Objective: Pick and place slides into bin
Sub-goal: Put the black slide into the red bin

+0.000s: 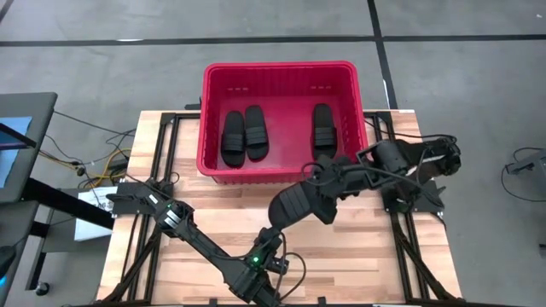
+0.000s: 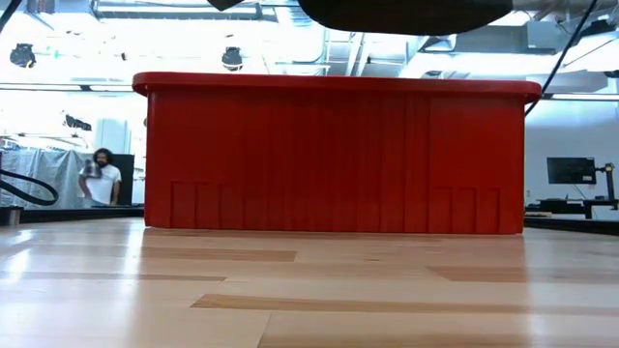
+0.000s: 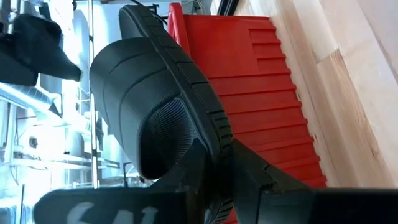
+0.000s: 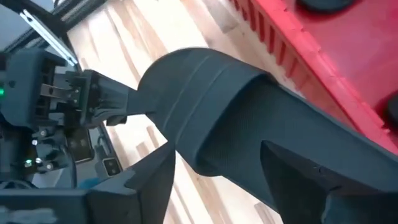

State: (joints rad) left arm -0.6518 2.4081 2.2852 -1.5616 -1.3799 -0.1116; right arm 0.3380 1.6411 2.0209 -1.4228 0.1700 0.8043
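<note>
Aloft, fourth slide (image 1: 294, 205) in left arm's jaws, near bin (image 1: 279, 72).

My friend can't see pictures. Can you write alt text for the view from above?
The left gripper holds one black slide above the wooden table, just in front of the red bin. Three more slides lie inside it.

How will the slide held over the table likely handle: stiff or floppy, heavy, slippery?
Probably fairly stiff: the slide sticks out straight from the left gripper without sagging. Likely light, since one end pinch alone holds it above the table. Its matte, textured surface should resist slipping.
</note>
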